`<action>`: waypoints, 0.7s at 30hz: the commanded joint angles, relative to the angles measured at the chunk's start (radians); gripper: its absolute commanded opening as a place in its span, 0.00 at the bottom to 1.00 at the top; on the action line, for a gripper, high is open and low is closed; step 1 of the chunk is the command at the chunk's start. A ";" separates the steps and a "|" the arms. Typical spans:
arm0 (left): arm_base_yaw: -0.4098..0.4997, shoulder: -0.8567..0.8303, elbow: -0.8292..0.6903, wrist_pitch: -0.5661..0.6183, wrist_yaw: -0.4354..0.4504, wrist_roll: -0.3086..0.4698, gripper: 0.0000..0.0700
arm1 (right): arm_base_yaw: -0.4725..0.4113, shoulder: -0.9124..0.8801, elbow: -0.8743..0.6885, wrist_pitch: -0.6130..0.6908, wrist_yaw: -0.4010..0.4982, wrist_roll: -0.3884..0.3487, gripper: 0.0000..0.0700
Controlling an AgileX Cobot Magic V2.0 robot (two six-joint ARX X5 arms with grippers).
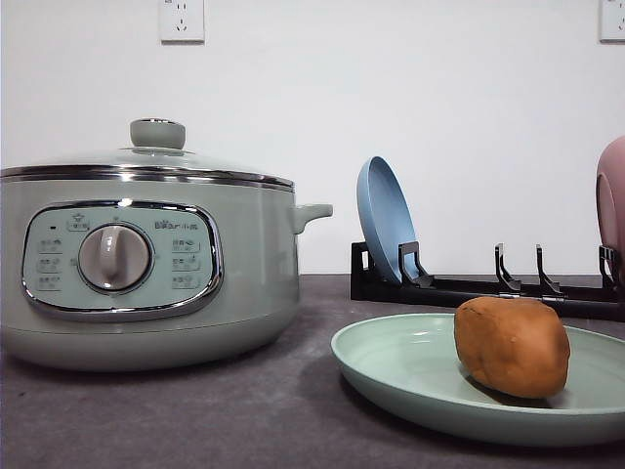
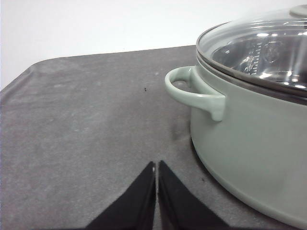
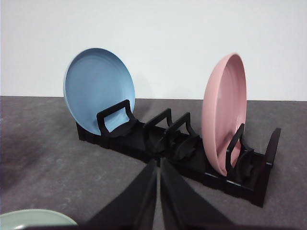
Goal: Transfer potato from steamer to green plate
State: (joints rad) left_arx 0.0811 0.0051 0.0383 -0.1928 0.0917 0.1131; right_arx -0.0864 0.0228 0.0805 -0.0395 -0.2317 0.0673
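Front view: the steamer (image 1: 146,259) stands on the left of the dark grey table (image 1: 244,410), its glass lid (image 1: 146,161) on and the green knob (image 1: 157,133) on top. Its side handle (image 1: 312,212) juts toward the middle. To its right, apart from it with a strip of bare table between, lies the green plate (image 1: 410,376), whose right edge runs out of the picture. The potato (image 1: 512,346) rests on the plate, toward its right half, well inside the near rim. Behind the plate a black rack (image 1: 469,288) runs along the wall; the blue plate (image 1: 386,220) stands on edge in its left slot, and the pink plate (image 1: 612,205) shows at the right border. The middle slots of the rack are free.

Left wrist view: the left gripper (image 2: 156,165) has its two black fingers pressed together, holding nothing, over bare table. The steamer's wall and loop handle (image 2: 192,93) are just beside it, not touching. Open tabletop stretches away to the table's rounded far corner.

Right wrist view: the right gripper (image 3: 158,163) likewise has its fingers closed together and empty. Beyond it stands the rack (image 3: 182,148), with the blue plate (image 3: 98,91) at one end and the pink plate (image 3: 223,112) near the other, two empty slots between. A sliver of the green plate's rim (image 3: 33,218) shows at the picture's corner, near the fingers
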 commanded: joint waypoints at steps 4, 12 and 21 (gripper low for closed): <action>0.002 -0.002 -0.012 -0.017 0.002 -0.006 0.00 | 0.012 -0.020 -0.050 0.010 0.003 0.011 0.00; 0.002 -0.002 -0.012 -0.017 0.002 -0.006 0.00 | 0.053 -0.019 -0.070 -0.087 0.003 0.003 0.00; 0.002 -0.002 -0.012 -0.017 0.002 -0.005 0.00 | 0.056 -0.019 -0.069 -0.120 -0.003 0.011 0.00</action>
State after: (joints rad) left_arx 0.0811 0.0051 0.0383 -0.1928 0.0921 0.1131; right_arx -0.0322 0.0063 0.0166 -0.1570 -0.2340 0.0685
